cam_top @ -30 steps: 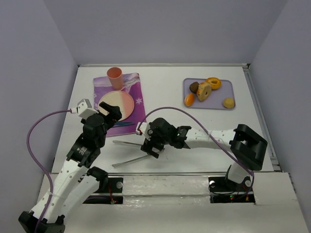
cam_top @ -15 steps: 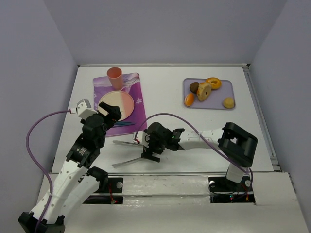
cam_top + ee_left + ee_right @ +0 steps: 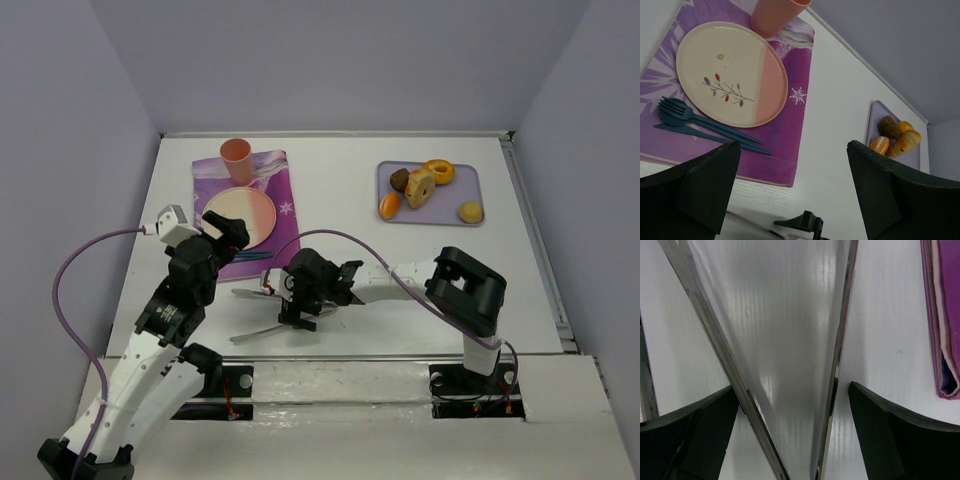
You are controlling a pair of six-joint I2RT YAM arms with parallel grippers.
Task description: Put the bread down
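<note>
Bench [image 3: 350,265], white, walled on three sides.

- Bread [image 3: 420,188]: several pieces in a cluster on a lilac tray [image 3: 435,214] at the far right of the bench. There is a ring-shaped piece, a dark roll, an orange piece and a pale bun. Well apart from both arms. In the left wrist view the cluster [image 3: 895,136] sits at the right edge of the frame, on the same tray [image 3: 871,120].
- Right end effector [image 3: 298,305]: low over the bench near the centre front, above a pair of metal tongs [image 3: 255,334]. In the right wrist view the end effector [image 3: 792,387] stands wide open. The two splayed arms of the tongs [image 3: 702,322] run up between its fingers [image 3: 695,435]. The left finger is right against one arm; a small gap shows beside the other. It has hold of nothing.
- Left end effector [image 3: 228,232]: hovers over the near edge of a purple placemat [image 3: 278,195]. In the left wrist view it is spread wide [image 3: 794,145], with nothing between its fingers [image 3: 695,185].
- On the placemat: a cream-and-pink plate [image 3: 240,215], bare but for crumbs. An orange cup [image 3: 237,160] stands just beyond it. A dark teal fork and knife [image 3: 700,127] lie side by side just beside the plate's near rim.
</note>
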